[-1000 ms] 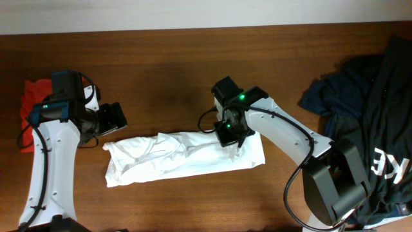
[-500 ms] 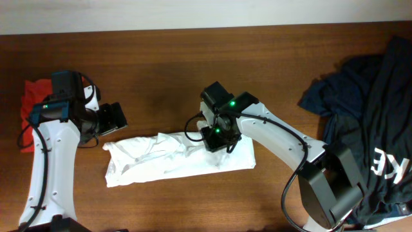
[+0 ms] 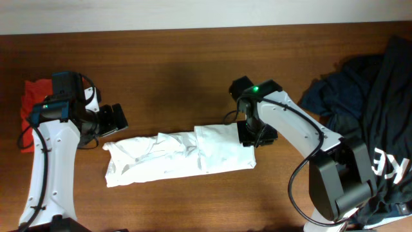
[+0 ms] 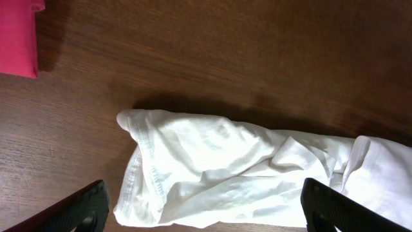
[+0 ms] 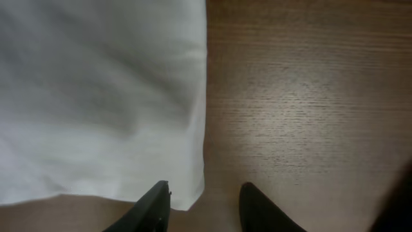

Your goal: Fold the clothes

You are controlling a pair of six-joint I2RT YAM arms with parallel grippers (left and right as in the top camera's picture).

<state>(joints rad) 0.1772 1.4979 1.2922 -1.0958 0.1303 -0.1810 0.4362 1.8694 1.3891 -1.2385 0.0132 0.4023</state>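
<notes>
From overhead we see the white garment (image 3: 180, 156) lying as a long rumpled strip on the bench (image 3: 193, 64), its right part folded over into a smoother panel. The left gripper (image 3: 113, 119) hangs just off the strip's left end. The right gripper (image 3: 256, 135) sits at the far corner of the right end. That view does not tell us how either gripper's fingers stand.

The wrist views do. The left gripper (image 4: 203, 196) is spread wide and holds nothing. The garment (image 4: 244, 174) lies between and ahead of its two fingers, with the hemmed end nearer the left finger (image 4: 77, 209). Farther ahead and to the left, a red cloth (image 4: 16, 32) shows at the corner.

The right gripper (image 5: 205, 196) is parted by a narrow gap with nothing pinched. One finger (image 5: 151, 209) is over the garment's corner and the other is over bare wood. The cloth's straight edge runs ahead from the gap. We cannot tell whether the fingers touch the cloth.

Only the overhead view shows the heap of dark clothes (image 3: 367, 96), well apart on the right gripper's outer side.
</notes>
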